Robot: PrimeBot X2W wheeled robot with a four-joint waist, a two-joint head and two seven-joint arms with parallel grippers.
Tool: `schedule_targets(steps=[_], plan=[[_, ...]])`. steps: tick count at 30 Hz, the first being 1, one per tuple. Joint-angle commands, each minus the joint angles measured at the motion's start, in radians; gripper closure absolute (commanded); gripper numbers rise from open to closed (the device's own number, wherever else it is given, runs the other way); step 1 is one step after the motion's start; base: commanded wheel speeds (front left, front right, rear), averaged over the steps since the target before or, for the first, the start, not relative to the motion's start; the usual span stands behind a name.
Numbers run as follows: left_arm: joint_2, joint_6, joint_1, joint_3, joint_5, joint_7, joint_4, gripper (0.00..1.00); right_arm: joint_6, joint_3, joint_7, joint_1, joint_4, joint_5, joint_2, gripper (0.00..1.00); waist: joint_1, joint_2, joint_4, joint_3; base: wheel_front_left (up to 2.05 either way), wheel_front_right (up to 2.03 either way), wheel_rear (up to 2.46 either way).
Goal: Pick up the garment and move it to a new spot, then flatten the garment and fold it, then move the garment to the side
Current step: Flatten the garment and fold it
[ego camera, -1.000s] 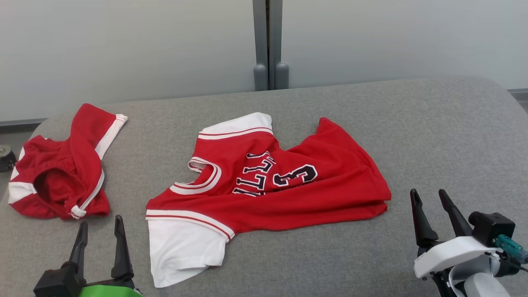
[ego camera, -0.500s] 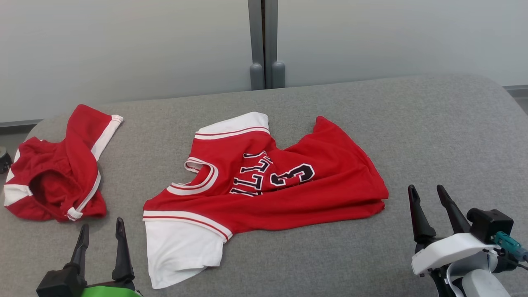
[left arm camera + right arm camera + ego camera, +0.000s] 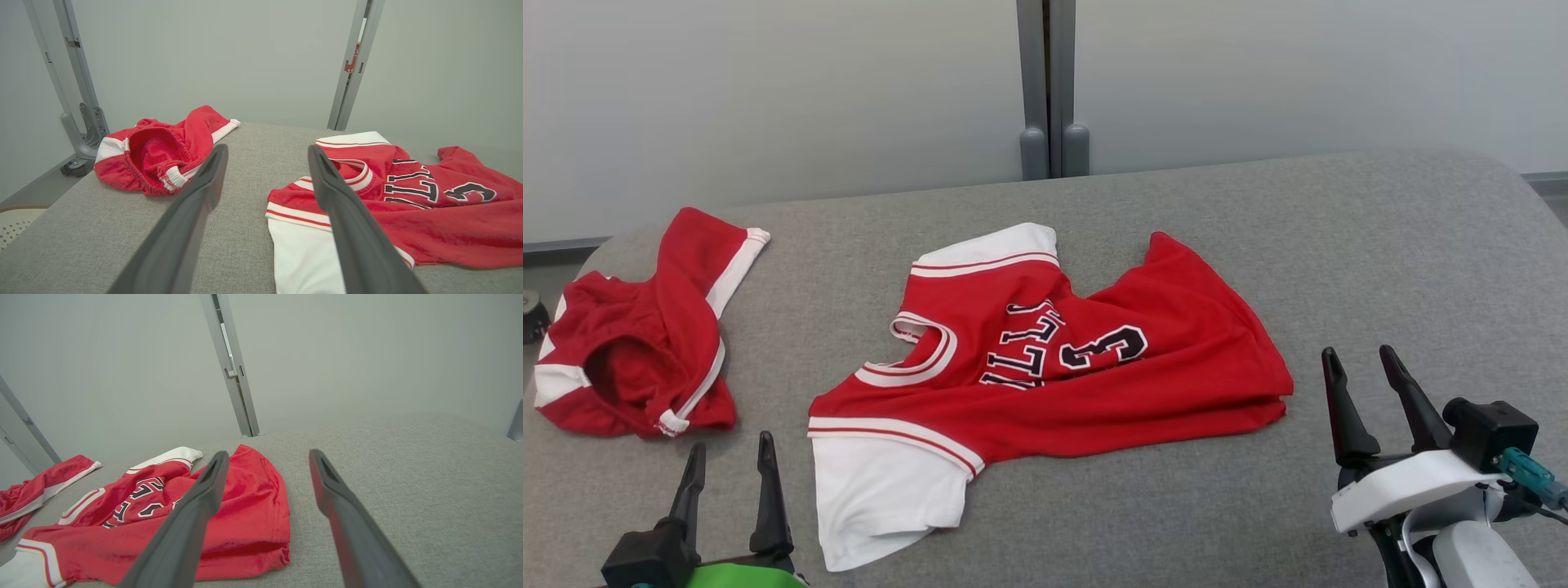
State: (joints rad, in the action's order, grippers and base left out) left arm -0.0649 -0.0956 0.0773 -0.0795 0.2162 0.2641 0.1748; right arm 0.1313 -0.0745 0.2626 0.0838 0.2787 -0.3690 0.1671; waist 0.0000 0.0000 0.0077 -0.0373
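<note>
Grey table [image 3: 1380,245] carries our red jersey [image 3: 1143,392] at its middle, long axis left to right. Left tool [image 3: 731,445] sits just near-left of the white sleeve [image 3: 882,498], right tool [image 3: 1357,351] just right of the hem [image 3: 1278,400]; both spread, empty.

Table [image 3: 1380,245] lies bare right of the jersey [image 3: 1176,359]; shorts [image 3: 637,351] block the left
</note>
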Motion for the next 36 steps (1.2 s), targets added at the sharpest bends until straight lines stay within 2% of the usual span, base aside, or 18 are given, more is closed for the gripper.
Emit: schedule_targets(steps=[1,6,9,19,28,34,36], plan=[[0.003,-0.004,-0.016,-0.003,-0.013,0.0,0.005,0.0,-0.001,-0.003,0.003,-0.002,-0.005,-0.005,0.003,0.0,0.0,0.0,0.001,0.0,0.0,0.0,0.0],[0.006,-0.013,-0.012,0.018,-0.006,0.0,0.032,0.0,-0.001,-0.024,0.003,-0.002,0.033,-0.012,0.011,0.0,0.0,0.0,0.002,0.004,0.0,0.0,0.0],[0.006,-0.021,-0.019,0.044,0.029,-0.015,0.077,0.0,-0.001,-0.055,0.0,0.029,0.106,-0.034,0.022,0.0,0.0,0.0,-0.001,0.01,0.0,0.0,0.0],[0.004,-0.031,-0.042,0.114,0.15,-0.269,0.157,0.0,-0.001,-0.17,-0.156,0.194,0.382,-0.099,0.055,0.0,0.0,0.0,0.013,0.034,0.0,0.0,0.0],[-0.006,-0.031,-0.052,0.15,0.172,-0.374,0.162,0.0,-0.001,-0.236,-0.233,0.308,0.554,-0.146,0.046,0.0,0.0,0.0,0.035,0.063,0.0,0.0,0.0],[-0.013,-0.031,-0.062,0.166,0.191,-0.448,0.154,0.0,-0.001,-0.281,-0.208,0.362,0.617,-0.176,0.043,0.0,0.0,0.0,0.048,0.092,0.0,0.0,0.0],[-0.02,-0.017,-0.067,0.164,0.182,-0.454,0.158,0.0,-0.001,-0.299,-0.207,0.378,0.634,-0.188,0.041,0.0,0.0,0.0,0.047,0.101,0.0,0.0,0.0]])
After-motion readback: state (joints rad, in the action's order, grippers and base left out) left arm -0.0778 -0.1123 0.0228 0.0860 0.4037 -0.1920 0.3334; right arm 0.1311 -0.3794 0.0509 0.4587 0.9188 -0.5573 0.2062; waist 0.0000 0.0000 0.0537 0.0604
